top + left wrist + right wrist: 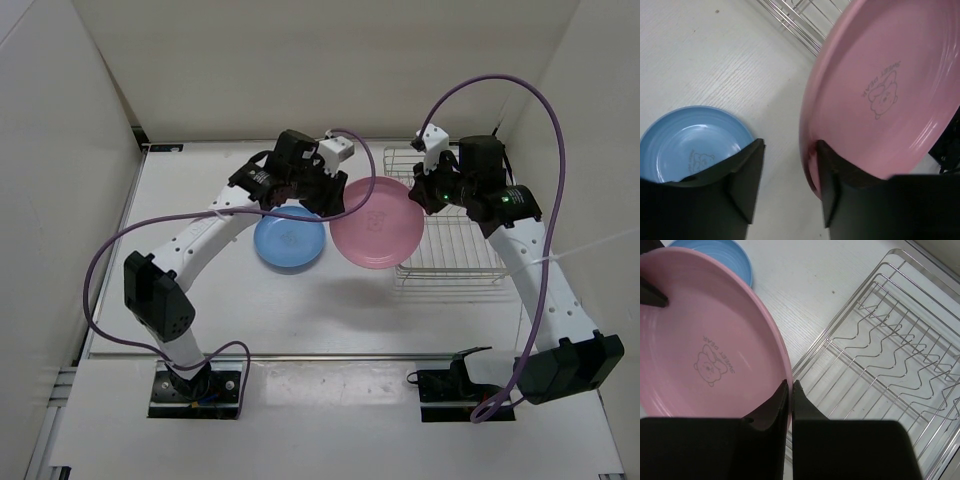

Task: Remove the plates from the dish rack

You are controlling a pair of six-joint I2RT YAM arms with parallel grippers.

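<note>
We see the pink plate [378, 228] held off the bench [300, 300], tilted, between the dish rack [455, 255] and the blue plate [289, 240]. The right pincer [790, 385] is clamped on its rim on the rack side, the two fingers nearly together with only the thin edge between them. That pinch seems to be what carries the plate clear of the wires.

The left pincer [790, 147] stands with its jaws apart at the opposite edge. The rim sits in the gap, close against the inner face of one finger and not yet gripped from both sides. We read this as a handover or a two-sided hold being set up, so that the plate can go down on the left beside the blue one.

The blue plate lies flat on the bench, left of the rack and apart from it. No plate shows among the rack's wavy dividers.

On the pink plate's face we can read "SWEET BEAR" arched above a small bear drawing. The blue plate carries a similar faint mark at its centre, but its lettering is too small for us to read.
</note>
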